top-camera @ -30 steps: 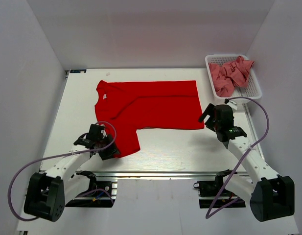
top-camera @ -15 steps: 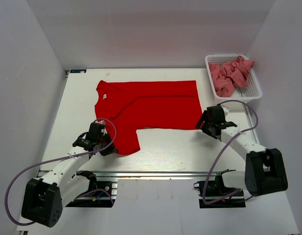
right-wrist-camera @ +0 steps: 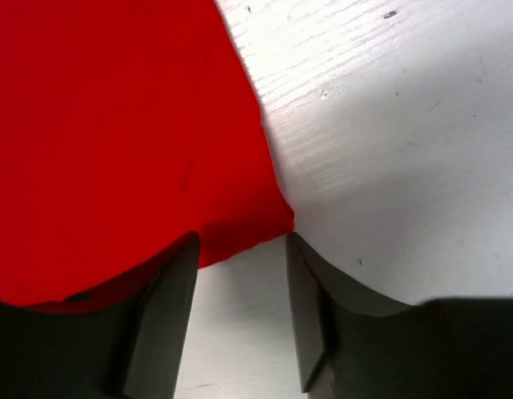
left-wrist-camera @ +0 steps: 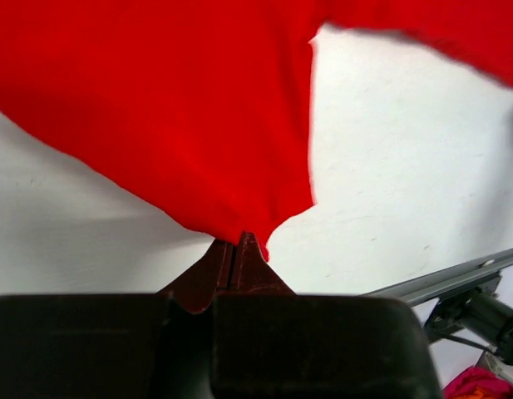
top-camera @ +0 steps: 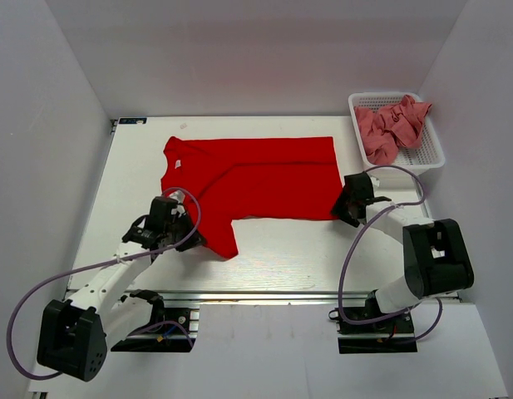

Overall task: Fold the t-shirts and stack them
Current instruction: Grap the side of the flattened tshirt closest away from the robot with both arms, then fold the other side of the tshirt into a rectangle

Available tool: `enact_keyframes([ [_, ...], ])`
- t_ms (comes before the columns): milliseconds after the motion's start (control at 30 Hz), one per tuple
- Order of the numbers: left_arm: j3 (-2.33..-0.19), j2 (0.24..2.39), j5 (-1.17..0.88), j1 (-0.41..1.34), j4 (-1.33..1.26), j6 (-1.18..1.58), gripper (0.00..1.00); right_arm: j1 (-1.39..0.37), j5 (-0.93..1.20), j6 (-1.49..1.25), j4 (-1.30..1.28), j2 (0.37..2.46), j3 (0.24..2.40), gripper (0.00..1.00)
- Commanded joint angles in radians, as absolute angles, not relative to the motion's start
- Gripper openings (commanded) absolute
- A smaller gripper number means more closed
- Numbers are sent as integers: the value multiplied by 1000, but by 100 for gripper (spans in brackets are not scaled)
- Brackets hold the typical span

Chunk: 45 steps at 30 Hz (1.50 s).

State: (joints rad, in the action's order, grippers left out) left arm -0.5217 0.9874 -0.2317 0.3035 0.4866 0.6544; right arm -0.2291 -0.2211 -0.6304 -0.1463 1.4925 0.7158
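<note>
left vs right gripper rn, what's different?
Left gripper is shut, pinching the red shirt by its edge; right gripper is open, fingers either side of the cloth, not clamped. Left is at the shirt's near-left flap; right at its near-right corner. Left is raised, right is low, both at the same shirt.

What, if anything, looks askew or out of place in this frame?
Nothing damaged or spilled. The red t-shirt lies unevenly, one flap jutting toward the near edge, pinched by the left end effector. Pink t-shirts sit crumpled in the basket.
</note>
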Motion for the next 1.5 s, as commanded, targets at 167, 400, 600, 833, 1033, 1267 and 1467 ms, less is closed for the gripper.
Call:
enact_keyframes([
  [167,-686,1022,-175,308,408,598,0,-229,-183,-637,-164,1505,758,16],
  [400,-813,1137,-156,299,390,558,0,-232,-235,-591,-187,1509,818,0],
  [600,-916,1207,-94,287,367,549,0,-230,-230,-548,-210,1499,880,0],
  [833,-1119,1360,18,278,390,505,0,-230,-207,-506,-247,1543,985,0],
  [1033,-1296,1479,166,278,390,428,0,-229,-241,-474,-293,1626,1127,0],
  [1267,-1448,1647,175,249,370,301,0,-224,-273,-443,-337,1713,1249,0],
  [1467,-1523,1750,184,209,328,238,0,-224,-357,-425,-376,1801,1377,0],
])
